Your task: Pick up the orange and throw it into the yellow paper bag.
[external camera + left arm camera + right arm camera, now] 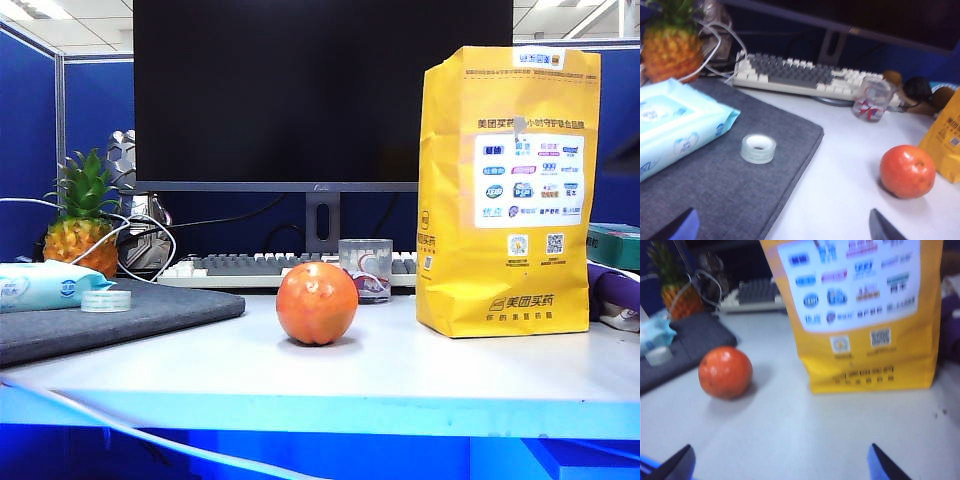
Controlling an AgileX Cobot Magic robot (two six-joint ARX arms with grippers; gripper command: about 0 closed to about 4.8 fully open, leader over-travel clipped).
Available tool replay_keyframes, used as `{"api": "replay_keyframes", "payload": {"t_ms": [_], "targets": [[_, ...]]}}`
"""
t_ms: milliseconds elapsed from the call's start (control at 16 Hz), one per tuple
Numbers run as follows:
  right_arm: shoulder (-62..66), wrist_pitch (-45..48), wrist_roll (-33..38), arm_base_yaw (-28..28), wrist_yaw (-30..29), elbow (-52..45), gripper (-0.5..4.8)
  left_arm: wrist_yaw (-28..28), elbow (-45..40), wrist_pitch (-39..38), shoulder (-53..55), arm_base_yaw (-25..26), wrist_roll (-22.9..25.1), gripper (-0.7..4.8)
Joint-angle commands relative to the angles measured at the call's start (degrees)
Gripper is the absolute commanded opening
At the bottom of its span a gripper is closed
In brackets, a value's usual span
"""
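Note:
The orange (pixel 317 303) rests on the white table, round and glossy, a little left of the yellow paper bag (pixel 507 190), which stands upright with its white logo panel facing me. In the left wrist view the orange (pixel 907 171) lies well ahead of my left gripper (pixel 782 227), off to one side beside the bag's edge (pixel 945 142). The left gripper is open, only its fingertips (pixel 677 227) showing, over the grey mat's edge. My right gripper (pixel 780 465) is open too, low over bare table, with the orange (pixel 725 372) and the bag (pixel 860 315) ahead. Only a blurred tip of my right gripper appears in the exterior view.
A grey mat (pixel 120 320) at the left carries a wipes pack (pixel 45 285) and a tape roll (pixel 106 300). A small pineapple (pixel 82 220), cables, a keyboard (pixel 250 268) and a monitor (pixel 320 90) stand behind. A glass cup (pixel 365 268) sits just behind the orange.

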Motion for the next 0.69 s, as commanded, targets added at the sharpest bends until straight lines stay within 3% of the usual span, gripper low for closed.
{"api": "replay_keyframes", "payload": {"t_ms": [62, 249, 312, 374, 561, 686], "targets": [[-0.04, 2.86, 0.0, 0.02, 0.2, -0.48, 4.48, 1.18, 0.11, 0.39, -0.07, -0.07, 1.11, 4.79], [-0.04, 2.6, 0.0, 0.02, 0.33, -0.48, 4.48, 1.46, 0.11, -0.28, -0.07, -0.07, 1.84, 4.79], [-0.04, 2.58, 0.02, 0.02, 0.33, -0.48, 4.48, 2.91, 0.13, -0.26, -0.07, -0.07, 1.88, 4.79], [-0.04, 4.11, 0.09, 0.04, 0.31, -0.48, 4.48, 8.09, 1.55, -0.11, -0.04, -0.26, 3.41, 4.79], [-0.04, 12.28, 7.04, 0.04, 1.53, -0.46, 4.49, 4.81, 2.91, 3.08, 0.55, -0.24, 3.74, 4.79], [-0.04, 12.55, 7.48, 0.04, 1.6, -0.37, 4.49, 5.44, 3.76, 4.28, 3.06, -0.24, 3.08, 4.79]]}}
